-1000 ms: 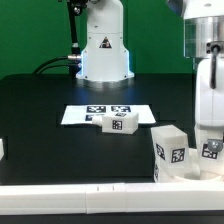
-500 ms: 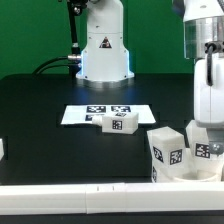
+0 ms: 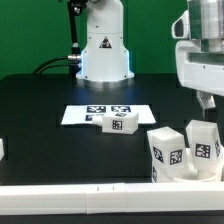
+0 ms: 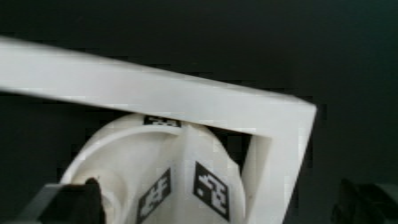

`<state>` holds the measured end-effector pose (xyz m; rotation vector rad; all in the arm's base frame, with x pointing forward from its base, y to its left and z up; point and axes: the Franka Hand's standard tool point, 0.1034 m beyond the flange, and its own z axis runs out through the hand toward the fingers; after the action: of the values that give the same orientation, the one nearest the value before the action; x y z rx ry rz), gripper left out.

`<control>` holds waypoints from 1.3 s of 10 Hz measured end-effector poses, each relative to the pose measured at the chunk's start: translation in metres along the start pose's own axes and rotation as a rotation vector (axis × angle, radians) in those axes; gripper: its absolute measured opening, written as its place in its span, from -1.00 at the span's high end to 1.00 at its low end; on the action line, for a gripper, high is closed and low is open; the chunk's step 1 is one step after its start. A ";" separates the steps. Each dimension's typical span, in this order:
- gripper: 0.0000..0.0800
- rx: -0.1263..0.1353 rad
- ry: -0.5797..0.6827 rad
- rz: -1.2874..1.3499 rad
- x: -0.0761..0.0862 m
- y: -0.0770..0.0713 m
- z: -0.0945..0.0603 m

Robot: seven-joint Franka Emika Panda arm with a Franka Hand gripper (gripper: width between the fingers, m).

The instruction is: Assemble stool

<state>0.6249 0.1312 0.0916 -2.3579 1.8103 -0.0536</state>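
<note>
The round white seat (image 3: 190, 172) lies at the exterior view's right, against the front rail. Two tagged block legs stand on it: one (image 3: 168, 150) nearer the middle, one (image 3: 205, 143) at the right. A third leg (image 3: 120, 122) lies just in front of the marker board (image 3: 84, 114). My gripper (image 3: 207, 101) hangs open and empty just above the right leg, apart from it. In the wrist view the gripper (image 4: 217, 205) is open, its dark fingers (image 4: 71, 200) wide on either side of the tagged leg (image 4: 199, 180) and the seat (image 4: 111, 150) below.
A long white rail (image 3: 90, 192) runs along the front edge and meets a side rail in a corner (image 4: 267, 110) by the seat. A small white part (image 3: 2, 148) shows at the exterior view's left edge. The arm's base (image 3: 104, 50) stands at the back.
My gripper has let go of the right leg and risen straight up. The leg stays standing on the seat beside the other one.
</note>
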 end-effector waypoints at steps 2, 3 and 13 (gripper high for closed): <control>-0.62 0.001 0.007 -0.097 0.002 0.000 0.001; -0.62 -0.002 0.012 -0.177 0.004 0.001 0.001; -0.62 -0.087 0.035 -1.241 0.002 0.000 -0.010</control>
<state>0.6240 0.1286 0.1010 -3.1038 0.1120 -0.1616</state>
